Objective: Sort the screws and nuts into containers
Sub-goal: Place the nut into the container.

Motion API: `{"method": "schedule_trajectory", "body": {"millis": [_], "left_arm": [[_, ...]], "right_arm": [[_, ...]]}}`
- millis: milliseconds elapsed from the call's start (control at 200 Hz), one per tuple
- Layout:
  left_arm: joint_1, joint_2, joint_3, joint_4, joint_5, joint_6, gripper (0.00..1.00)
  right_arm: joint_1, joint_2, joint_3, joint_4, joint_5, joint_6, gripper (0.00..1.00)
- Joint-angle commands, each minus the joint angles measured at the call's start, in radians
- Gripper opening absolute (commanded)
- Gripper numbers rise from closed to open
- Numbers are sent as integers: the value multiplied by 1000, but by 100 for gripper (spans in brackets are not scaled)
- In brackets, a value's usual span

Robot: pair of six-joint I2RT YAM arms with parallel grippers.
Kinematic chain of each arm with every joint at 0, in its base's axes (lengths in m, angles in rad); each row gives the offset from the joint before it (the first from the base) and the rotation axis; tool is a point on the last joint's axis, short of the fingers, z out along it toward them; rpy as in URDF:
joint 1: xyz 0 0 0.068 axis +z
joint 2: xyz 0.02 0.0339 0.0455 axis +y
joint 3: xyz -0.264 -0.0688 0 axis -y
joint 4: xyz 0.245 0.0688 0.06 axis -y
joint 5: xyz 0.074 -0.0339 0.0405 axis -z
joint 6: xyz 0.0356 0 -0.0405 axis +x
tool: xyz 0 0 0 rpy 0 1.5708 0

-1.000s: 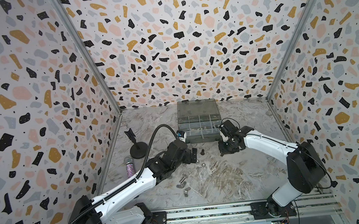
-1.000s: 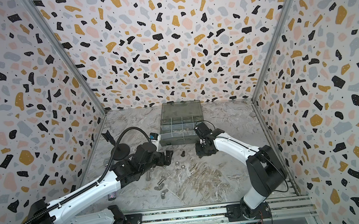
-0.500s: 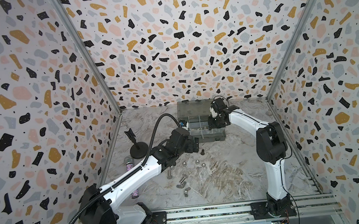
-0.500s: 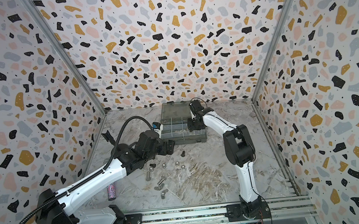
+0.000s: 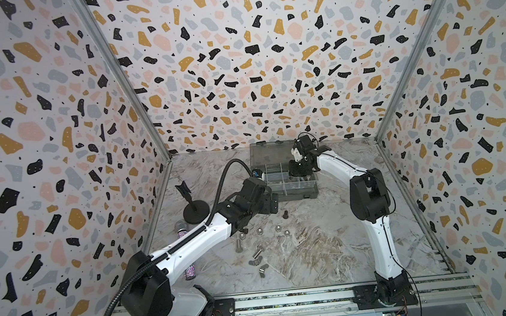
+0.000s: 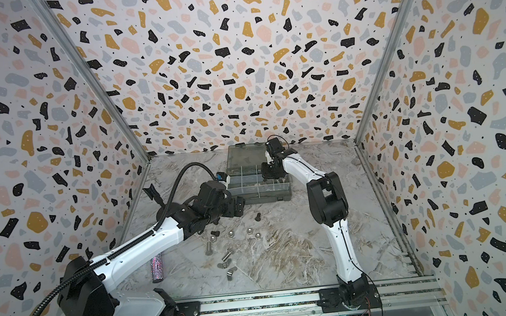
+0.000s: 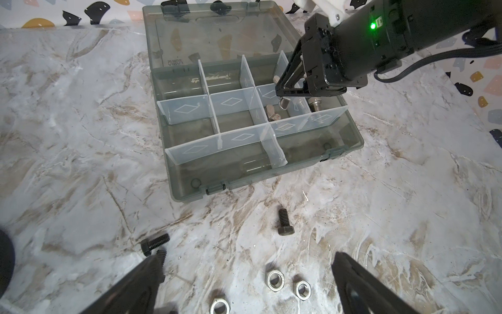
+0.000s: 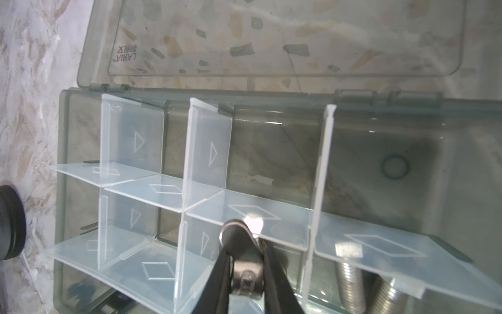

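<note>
The grey organizer box (image 5: 292,194) (image 6: 267,197) lies open at the back of the table, its containers split by pale partitions (image 7: 236,102). My right gripper (image 8: 245,252) (image 5: 301,176) hangs over a right-hand compartment, shut on a silver wing nut (image 8: 239,235) (image 7: 284,102). Below it lie another wing nut (image 7: 273,114) and a silver screw (image 7: 315,104). My left gripper (image 7: 245,259) (image 5: 275,199) stands open low over the table in front of the box. Hex nuts (image 7: 274,278) and black screws (image 7: 284,221) lie near it.
Loose cap nuts (image 5: 278,227), a silver screw (image 5: 239,247) and wing nuts (image 5: 264,269) are scattered mid-table. A black round-based stand (image 5: 195,212) and a glittery purple microphone (image 6: 157,268) sit at the left. The box lid (image 7: 217,35) lies flat behind the compartments.
My right arm has swung from the table in front of the box up and back over its compartments with the wing nut. The left arm has edged toward the box.
</note>
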Motion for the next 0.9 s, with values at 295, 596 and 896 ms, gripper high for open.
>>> {"method": "schedule_trajectory", "body": {"millis": [295,596,896], "left_arm": [[11,-33,-12,0,22,0,100],[11,-158,-219,20,43,-85,100],[7,-281,-368,41,11,-176,98]], "right_arm": [[14,-142,-22,-34,28,-56,40],[90,-383,-299,1,27,-77,48],[194,-626,-724,120,-6,-22,48]]}}
